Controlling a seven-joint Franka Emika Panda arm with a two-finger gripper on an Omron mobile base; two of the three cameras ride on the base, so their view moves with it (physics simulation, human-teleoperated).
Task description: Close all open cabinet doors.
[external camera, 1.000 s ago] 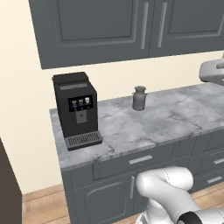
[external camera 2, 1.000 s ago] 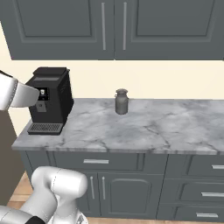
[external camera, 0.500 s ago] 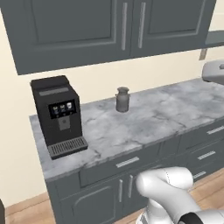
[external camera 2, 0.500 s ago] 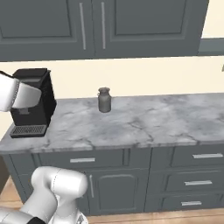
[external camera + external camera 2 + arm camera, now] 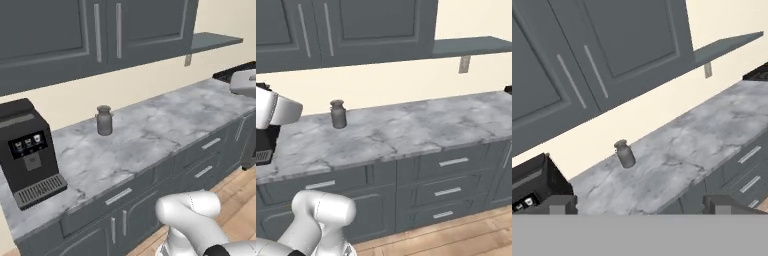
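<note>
Above the marble desk [image 5: 150,135], two cabinet doors [image 5: 145,25] were seen shut; a search step was judged underway. End effector [image 5: 639,202] tips stood apart, empty; an open door must next be found.

The tall dark grey cabinet doors [image 5: 145,25] run off the top edge, and my own white arm hides part of the black coffee machine [image 5: 263,145].

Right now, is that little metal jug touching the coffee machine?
Apart. The left base view shows bare marble counter between the jug and the coffee machine.
</note>
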